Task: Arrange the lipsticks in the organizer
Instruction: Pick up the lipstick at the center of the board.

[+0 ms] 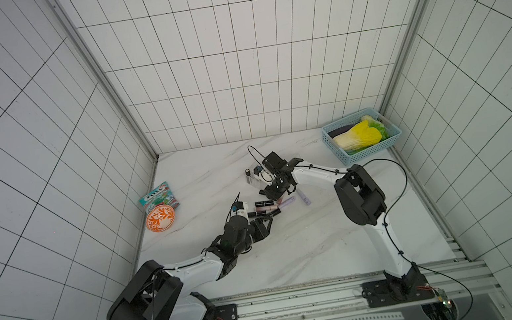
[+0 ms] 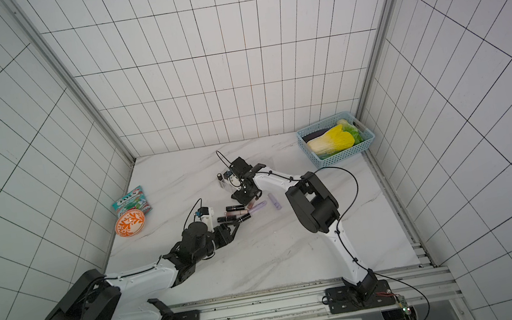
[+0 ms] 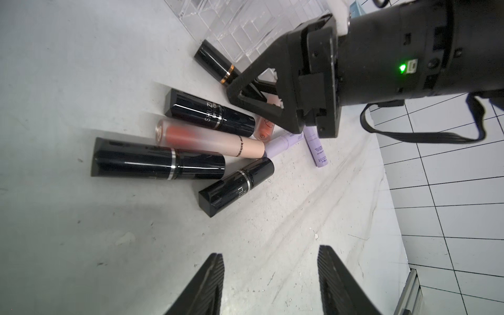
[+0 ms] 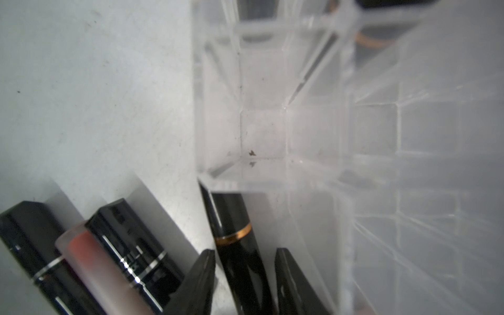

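You're working on a white marble desk (image 1: 296, 248) boxed in by white tiled walls (image 1: 233, 67), with the clear organizer (image 1: 256, 179) near the middle of the desk.

Your right arm has its elbow raised and its forearm reaching to the organizer's near edge, wrist tipped down. The right fingers (image 4: 201, 275) sit either side of a black gold-banded lipstick (image 4: 237, 245) that lies on the desk, its end against the organizer's wall (image 4: 261, 131). You cannot tell whether they press on it yet.

Your left arm stretches low over the desk. The left fingers (image 3: 207, 283) stand apart and empty, just short of the loose lipsticks (image 1: 266, 208), on the side away from the organizer.

Those lipsticks lie flat in a pile just beside the organizer's near edge: black ones, a peach one (image 3: 210, 139) and two lavender ones (image 1: 304, 199). A dark tube (image 1: 247, 171) stands upright at the organizer's end.

The right wrist hangs over the part of the pile nearest the organizer and hides some of it from the left wrist view.

A light-blue basket (image 1: 374, 147) holding a cabbage (image 1: 359, 137) sits well beyond the organizer by the far corner. An orange-patterned bowl (image 1: 160, 219) and a sweet packet (image 1: 158, 197) lie well off to the organizer's other side, by the wall
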